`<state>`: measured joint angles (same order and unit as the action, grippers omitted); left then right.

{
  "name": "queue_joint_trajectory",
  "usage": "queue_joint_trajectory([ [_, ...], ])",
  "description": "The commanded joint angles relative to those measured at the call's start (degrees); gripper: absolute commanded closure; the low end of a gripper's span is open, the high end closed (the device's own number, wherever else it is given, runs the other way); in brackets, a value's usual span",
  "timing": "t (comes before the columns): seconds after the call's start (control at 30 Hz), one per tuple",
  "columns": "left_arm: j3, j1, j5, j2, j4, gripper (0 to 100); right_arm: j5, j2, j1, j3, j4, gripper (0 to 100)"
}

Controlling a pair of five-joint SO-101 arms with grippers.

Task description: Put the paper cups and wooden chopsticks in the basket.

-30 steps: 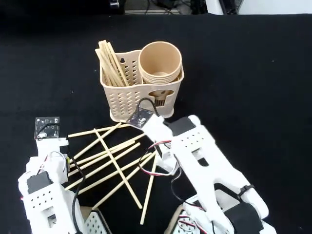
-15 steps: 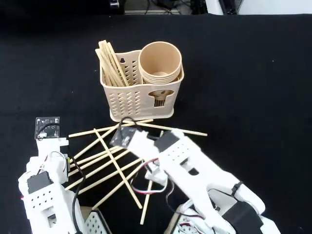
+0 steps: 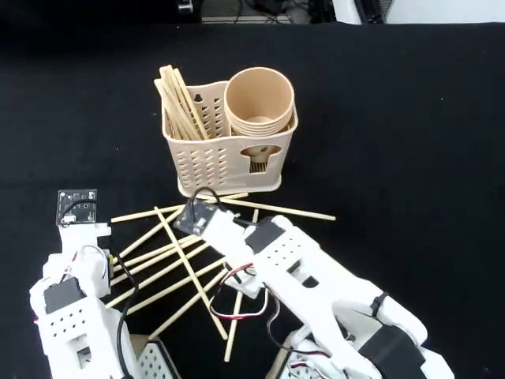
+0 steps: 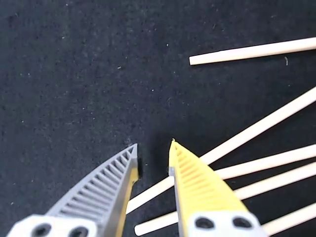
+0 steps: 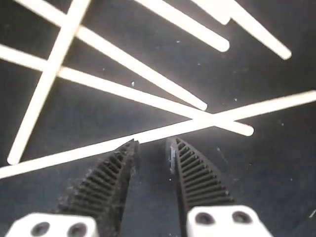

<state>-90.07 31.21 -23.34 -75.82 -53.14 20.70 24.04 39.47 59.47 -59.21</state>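
The beige slotted basket (image 3: 213, 158) stands at the middle back. A stack of paper cups (image 3: 259, 99) sits in one of its compartments and a bundle of wooden chopsticks (image 3: 180, 99) leans in the other. Several loose chopsticks (image 3: 170, 260) lie crossed on the black cloth in front of it. My right arm (image 3: 292, 260) hangs over this pile. My right gripper (image 5: 153, 143) is narrowly open just above a chopstick (image 5: 148, 133), holding nothing. My left gripper (image 4: 154, 146) is open low over the cloth at the pile's edge, above the end of a chopstick (image 4: 237, 140).
One chopstick (image 3: 276, 209) lies apart, just in front of the basket toward the right. My left arm (image 3: 75, 268) stays at the front left corner. Bare black cloth (image 3: 410, 142) stretches to the right of the basket.
My right arm drew back from the basket's front and swung left over the loose pile. A chopstick in front of the basket came into view. The left arm kept still.
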Motion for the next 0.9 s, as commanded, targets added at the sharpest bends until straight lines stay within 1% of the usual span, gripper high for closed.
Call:
queue_joint_trajectory([
  [0.0,0.22,-0.66,0.62,-0.44,1.23,88,-3.25,-0.04,0.79,-4.53,0.62,88.2],
  [0.1,0.22,-0.66,0.62,-0.44,1.23,88,-3.52,-0.04,3.78,-5.41,0.62,88.2],
  [0.23,0.22,-0.66,0.62,-0.44,1.23,88,-3.52,-0.13,10.64,-5.32,1.76,88.2],
  [0.33,0.22,-0.66,0.62,-0.44,1.23,88,-3.52,-0.13,13.54,-4.88,2.37,88.2],
  [0.43,0.22,-0.66,0.62,-0.44,1.23,88,-2.99,-0.22,13.89,-5.14,2.37,88.1],
  [0.5,0.22,-0.66,0.62,-0.44,1.14,88,-0.62,-0.22,13.63,-5.14,2.46,86.9],
  [0.57,0.22,-0.57,0.62,-0.44,1.05,88,2.46,-0.31,13.01,-4.79,2.81,82.4],
  [0.67,0.22,-0.57,0.62,-0.44,0.97,88,3.78,-1.89,9.93,-5.58,2.64,75.6],
  [0.73,0.22,-0.57,0.62,-0.44,0.97,88,5.01,-3.82,8.79,-6.29,2.64,75.3],
  [0.8,0.22,-0.57,0.62,-0.44,0.97,88,8.00,-6.20,8.79,-6.81,3.08,75.9],
  [0.87,0.22,-0.57,0.62,-0.44,0.97,88,9.23,-8.66,8.88,-7.69,4.57,76.0],
])
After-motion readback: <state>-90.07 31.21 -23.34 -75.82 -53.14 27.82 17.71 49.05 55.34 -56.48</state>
